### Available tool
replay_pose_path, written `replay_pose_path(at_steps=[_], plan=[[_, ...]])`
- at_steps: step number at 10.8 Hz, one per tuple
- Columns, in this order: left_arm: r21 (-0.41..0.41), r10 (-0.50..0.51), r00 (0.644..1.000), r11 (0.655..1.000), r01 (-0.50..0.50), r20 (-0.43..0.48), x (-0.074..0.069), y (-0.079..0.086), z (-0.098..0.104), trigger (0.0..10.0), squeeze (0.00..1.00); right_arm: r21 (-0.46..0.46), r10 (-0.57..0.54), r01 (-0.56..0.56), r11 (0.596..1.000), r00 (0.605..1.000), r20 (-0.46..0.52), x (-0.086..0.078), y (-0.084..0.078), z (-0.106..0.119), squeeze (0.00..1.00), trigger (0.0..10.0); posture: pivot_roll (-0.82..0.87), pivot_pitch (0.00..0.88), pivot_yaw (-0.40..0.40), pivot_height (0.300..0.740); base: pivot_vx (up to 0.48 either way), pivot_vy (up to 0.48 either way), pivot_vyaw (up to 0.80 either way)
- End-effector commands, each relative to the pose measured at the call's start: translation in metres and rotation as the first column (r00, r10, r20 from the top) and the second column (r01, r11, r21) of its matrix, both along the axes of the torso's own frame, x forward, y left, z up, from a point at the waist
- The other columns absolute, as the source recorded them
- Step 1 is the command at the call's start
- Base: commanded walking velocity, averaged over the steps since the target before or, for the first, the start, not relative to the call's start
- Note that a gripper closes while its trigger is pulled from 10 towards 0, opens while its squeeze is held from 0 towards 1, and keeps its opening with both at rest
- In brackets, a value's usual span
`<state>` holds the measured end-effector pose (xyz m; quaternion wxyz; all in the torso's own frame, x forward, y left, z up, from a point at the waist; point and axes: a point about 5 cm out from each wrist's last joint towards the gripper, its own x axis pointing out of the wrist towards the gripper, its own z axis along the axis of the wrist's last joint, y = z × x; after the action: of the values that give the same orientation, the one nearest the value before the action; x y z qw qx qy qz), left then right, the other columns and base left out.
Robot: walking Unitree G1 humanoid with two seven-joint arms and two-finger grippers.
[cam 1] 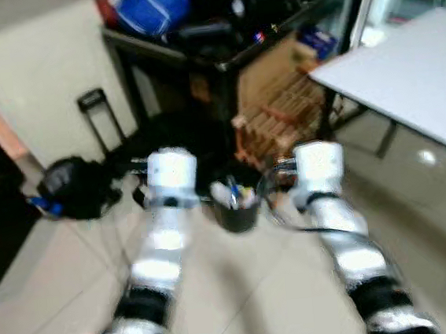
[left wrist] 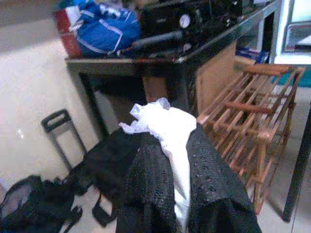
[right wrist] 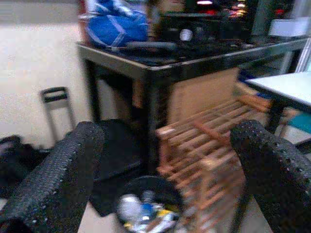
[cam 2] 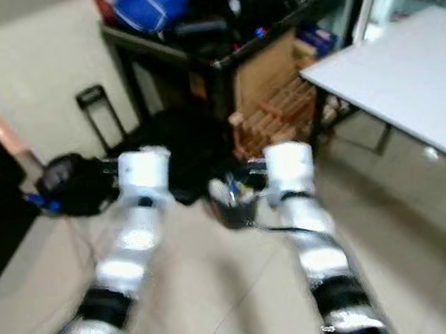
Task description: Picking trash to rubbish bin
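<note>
A small black rubbish bin (cam 1: 235, 205) with several bits of trash in it stands on the tiled floor between my two silver arms; it also shows low in the right wrist view as the bin (right wrist: 148, 204). My left gripper (left wrist: 182, 170) is shut on a crumpled white piece of trash (left wrist: 165, 131), pinched between its black fingers (left wrist: 146, 189). My right gripper (right wrist: 170, 160) is open, its two fingers (right wrist: 58, 179) spread wide, with the bin beyond and below them. Both arms reach forward towards the bin; the head views are blurred.
A black table (cam 1: 220, 53) loaded with a blue bag (cam 1: 152, 4) and dark gear stands ahead. A wooden rack (cam 1: 277, 110) leans under it. A black bag (cam 1: 75, 185) lies at left, a white table (cam 1: 403, 71) at right.
</note>
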<state>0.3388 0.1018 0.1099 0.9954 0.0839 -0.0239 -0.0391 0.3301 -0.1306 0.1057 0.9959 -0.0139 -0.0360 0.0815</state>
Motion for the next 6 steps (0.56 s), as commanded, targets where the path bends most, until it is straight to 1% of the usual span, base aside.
replay_pose_path(at_steps=[1, 6], plan=[[0.015, 0.041, 0.999, 0.999, -0.041, 0.008, 0.0031, 0.0159, 0.0028, 10.0, 0.00, 0.009, 0.039, -0.040, 0.999, 0.999, 0.020, 0.0011, 0.0147, 0.0056, 0.00, 10.0, -0.02, 0.058, 0.040, 0.740, 0.454, 0.000, 0.00], [0.018, 0.044, 0.999, 0.999, -0.044, 0.008, 0.0041, 0.0164, 0.0038, 10.0, 0.00, 0.001, 0.043, -0.043, 0.999, 0.999, 0.017, 0.0022, 0.0146, 0.0058, 0.00, 10.0, -0.02, 0.062, 0.039, 0.740, 0.458, 0.000, 0.00]])
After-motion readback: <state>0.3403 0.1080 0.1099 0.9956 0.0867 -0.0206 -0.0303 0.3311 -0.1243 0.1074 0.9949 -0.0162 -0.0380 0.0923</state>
